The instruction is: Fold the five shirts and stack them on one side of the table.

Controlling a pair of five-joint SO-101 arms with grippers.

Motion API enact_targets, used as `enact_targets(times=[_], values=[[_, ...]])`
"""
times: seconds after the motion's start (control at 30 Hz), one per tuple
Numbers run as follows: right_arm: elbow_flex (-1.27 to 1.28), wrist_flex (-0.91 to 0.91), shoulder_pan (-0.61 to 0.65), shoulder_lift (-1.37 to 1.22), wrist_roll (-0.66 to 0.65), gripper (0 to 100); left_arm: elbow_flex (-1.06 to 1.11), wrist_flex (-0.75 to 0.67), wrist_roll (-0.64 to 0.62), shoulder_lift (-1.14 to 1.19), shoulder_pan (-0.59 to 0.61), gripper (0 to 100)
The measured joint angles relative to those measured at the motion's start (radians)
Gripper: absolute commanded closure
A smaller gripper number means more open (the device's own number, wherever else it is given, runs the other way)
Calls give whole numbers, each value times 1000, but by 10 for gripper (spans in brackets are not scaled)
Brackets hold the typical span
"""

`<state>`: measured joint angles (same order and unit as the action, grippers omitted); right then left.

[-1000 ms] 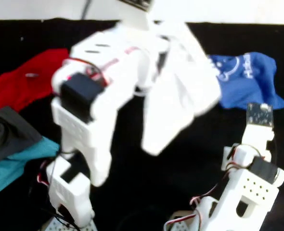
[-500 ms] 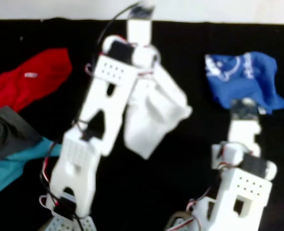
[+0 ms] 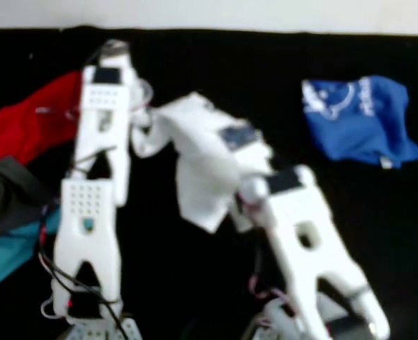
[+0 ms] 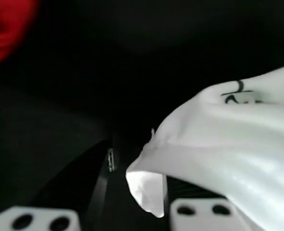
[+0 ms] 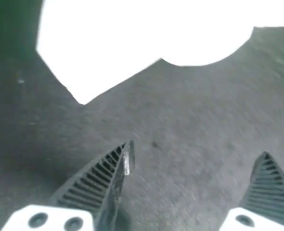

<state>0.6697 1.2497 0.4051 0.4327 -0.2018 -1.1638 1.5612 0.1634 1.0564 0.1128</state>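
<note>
Nothing here can be read. The blue shirt (image 3: 358, 117) at the far right carries white print, too blurred to make out. Dark marks on the white shirt (image 4: 228, 144) are illegible, as is the pale tag (image 3: 46, 110) on the red shirt (image 3: 25, 131) at the far left.

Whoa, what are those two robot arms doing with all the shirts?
They are working on the white shirt in the middle of the black table. The left gripper is partly open at one edge of it. The right gripper is open over the table close to it, holding nothing. The blue shirt lies crumpled at the far right. The red shirt, grey shirt and teal shirt are heaped at the left. None looks folded.
</note>
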Motion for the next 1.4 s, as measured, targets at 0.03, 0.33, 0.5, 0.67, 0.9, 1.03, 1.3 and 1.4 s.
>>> enact_targets(times=[0.03, 0.33, 0.5, 0.67, 0.9, 1.03, 1.3, 1.4], values=[[-37, 0, 26, -57, 0, 631, 0, 12, 3, 0, 18, 860], [-292, 2, 233, -453, 0, 714, 0, 68, 2, -26, 192, 860], [-400, 9, 281, -626, -21, 714, 0, 72, 2, -28, 250, 860], [-528, 12, 239, -815, -26, 731, 0, 74, 2, -28, 253, 860], [-672, 25, 97, -927, -26, 974, 0, 74, 3, -28, 253, 860], [-712, 49, 15, -925, -28, 992, 0, 74, 3, -28, 253, 860], [-882, 173, -133, -772, -80, 992, 0, 127, 3, -28, 253, 860], [-965, 209, -187, -703, -100, 992, 0, 175, 3, -28, 247, 860]])
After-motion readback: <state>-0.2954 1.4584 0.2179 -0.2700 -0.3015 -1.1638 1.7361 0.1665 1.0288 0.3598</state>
